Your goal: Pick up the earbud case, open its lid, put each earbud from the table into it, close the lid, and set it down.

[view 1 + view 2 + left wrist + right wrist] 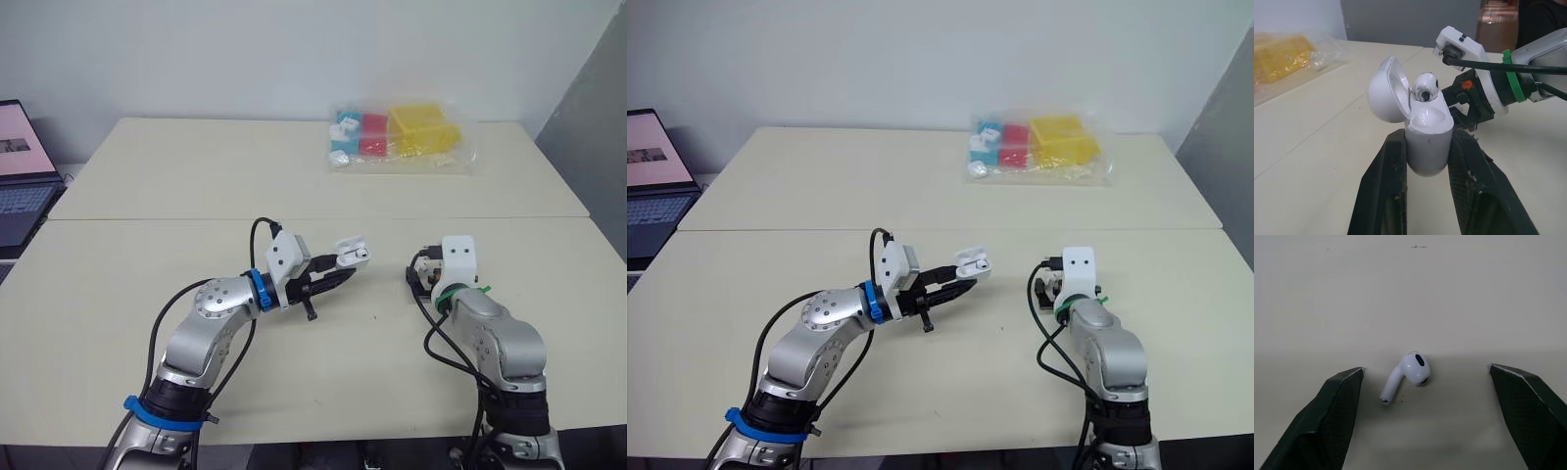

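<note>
My left gripper (pixel 345 268) is shut on the body of the white earbud case (pixel 1427 142) and holds it above the middle of the table. The case's lid (pixel 1386 95) stands open, and one white earbud (pixel 1425 88) sits in it. The other white earbud (pixel 1413 369) lies on its side on the table at the right. My right gripper (pixel 1425 368) hangs over that earbud, open, one finger on each side and neither touching it.
A clear bag of coloured blocks (pixel 402 137) lies at the table's far side. An open laptop (pixel 20 181) stands off the table's left edge. A seam (pixel 147 218) runs across the cream table (pixel 118 274).
</note>
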`<state>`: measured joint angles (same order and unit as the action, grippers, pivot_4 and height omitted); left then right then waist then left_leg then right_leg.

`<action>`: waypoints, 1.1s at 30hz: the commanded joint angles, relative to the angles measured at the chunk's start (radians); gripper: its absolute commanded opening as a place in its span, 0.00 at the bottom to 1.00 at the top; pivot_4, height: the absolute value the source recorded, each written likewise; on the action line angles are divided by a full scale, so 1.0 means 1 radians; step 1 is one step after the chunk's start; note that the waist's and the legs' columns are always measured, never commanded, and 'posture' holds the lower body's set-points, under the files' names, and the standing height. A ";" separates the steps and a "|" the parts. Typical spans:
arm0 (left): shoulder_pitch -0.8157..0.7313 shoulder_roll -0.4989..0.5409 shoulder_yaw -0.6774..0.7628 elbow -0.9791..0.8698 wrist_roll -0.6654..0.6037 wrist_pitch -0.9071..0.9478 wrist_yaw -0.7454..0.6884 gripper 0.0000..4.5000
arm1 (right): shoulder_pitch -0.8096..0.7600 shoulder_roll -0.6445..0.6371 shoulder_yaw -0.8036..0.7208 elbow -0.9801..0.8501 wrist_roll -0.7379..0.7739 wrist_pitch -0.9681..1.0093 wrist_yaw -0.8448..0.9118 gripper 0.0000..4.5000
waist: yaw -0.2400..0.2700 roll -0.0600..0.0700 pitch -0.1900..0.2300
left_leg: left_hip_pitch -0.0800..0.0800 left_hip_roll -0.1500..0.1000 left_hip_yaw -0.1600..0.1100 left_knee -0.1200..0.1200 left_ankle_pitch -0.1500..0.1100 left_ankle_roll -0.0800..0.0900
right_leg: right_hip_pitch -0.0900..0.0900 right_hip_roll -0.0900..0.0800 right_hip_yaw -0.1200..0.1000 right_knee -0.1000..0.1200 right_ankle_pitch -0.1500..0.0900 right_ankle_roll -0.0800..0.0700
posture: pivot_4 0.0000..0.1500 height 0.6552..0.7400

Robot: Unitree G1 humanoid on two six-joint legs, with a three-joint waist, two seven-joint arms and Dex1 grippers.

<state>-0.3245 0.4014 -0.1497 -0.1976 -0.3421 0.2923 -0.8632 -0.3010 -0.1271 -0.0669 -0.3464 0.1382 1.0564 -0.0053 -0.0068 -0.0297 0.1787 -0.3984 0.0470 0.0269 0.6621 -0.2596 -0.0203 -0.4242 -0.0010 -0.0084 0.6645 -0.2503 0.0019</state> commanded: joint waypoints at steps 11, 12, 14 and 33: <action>-0.002 0.003 0.005 -0.033 -0.001 -0.020 -0.003 0.17 | 0.039 -0.089 -0.034 -0.045 -0.009 -0.002 0.033 0.95 | 0.003 0.000 0.000 | 0.000 0.000 0.000 0.000 0.000 0.000 | 0.000 0.000 0.000 0.000 0.000 0.000 | 1.00 0.95; -0.002 0.003 0.005 -0.033 -0.001 -0.020 -0.003 0.17 | 0.041 -0.094 -0.041 -0.050 -0.008 -0.001 0.035 0.95 | 0.003 0.000 0.000 | 0.000 0.000 0.000 0.000 0.000 0.000 | 0.000 0.000 0.000 0.000 0.000 0.000 | 1.00 0.95; -0.002 0.003 0.005 -0.033 -0.001 -0.020 -0.003 0.17 | 0.045 -0.101 -0.049 -0.060 -0.005 0.009 0.040 0.95 | 0.004 0.000 0.000 | 0.000 0.000 0.000 0.000 0.000 0.000 | 0.000 0.000 0.000 -0.001 0.000 0.000 | 1.00 0.95; -0.001 0.005 0.006 -0.032 0.000 -0.021 -0.008 0.17 | 0.042 -0.229 0.008 -0.143 0.099 -0.060 0.280 0.95 | -0.001 0.000 0.000 | 0.000 0.000 -0.001 0.001 0.000 0.000 | 0.001 0.000 0.000 0.000 0.000 0.000 | 1.00 0.95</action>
<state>-0.3220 0.4024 -0.1497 -0.1976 -0.3338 0.2923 -0.8651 -0.2473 -0.3367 -0.0684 -0.4883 0.2478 1.0526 0.2481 -0.0080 -0.0297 0.1787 -0.3982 0.0463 0.0266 0.6627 -0.2596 -0.0203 -0.4236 -0.0010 -0.0086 0.6643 -0.2503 0.0020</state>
